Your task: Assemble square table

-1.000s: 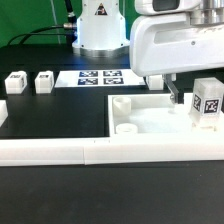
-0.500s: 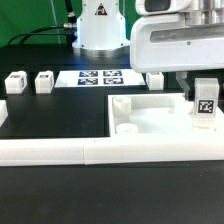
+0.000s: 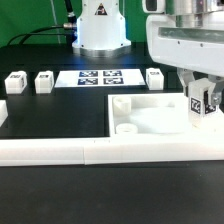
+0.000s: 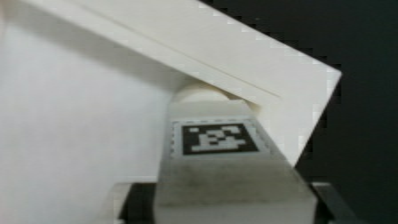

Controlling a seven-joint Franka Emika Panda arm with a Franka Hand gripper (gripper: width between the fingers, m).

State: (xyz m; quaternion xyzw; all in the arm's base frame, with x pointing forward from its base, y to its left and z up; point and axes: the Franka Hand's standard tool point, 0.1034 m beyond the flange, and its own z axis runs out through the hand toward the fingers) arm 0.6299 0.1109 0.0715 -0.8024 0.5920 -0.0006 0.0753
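The arm [image 3: 185, 40] comes down from above over the near corner of the square table slab [image 3: 160, 120] at the exterior view's right, with its broad white wrist housing level and the fingers pointing straight down. The gripper [image 3: 200, 98] is clamped on a white leg block [image 3: 202, 106]. In the wrist view a dark finger [image 4: 135, 204] presses each side of that block [image 4: 217, 170]. The block's far end sits just inside the corner of the slab's raised rim [image 4: 214, 50].

The slab lies on the black tabletop, just behind the long white border wall [image 3: 60, 152] at the near edge. The marker board [image 3: 100, 76] lies flat behind it and carries four tags.

Three loose leg blocks stand along the far side: two [image 3: 15, 83] [image 3: 44, 81] towards the exterior view's left, and one [image 3: 155, 78] just beyond the slab's far edge.

The held block's face bears a square black-and-white tag [image 4: 217, 138], a blocky pattern with no legible lettering.
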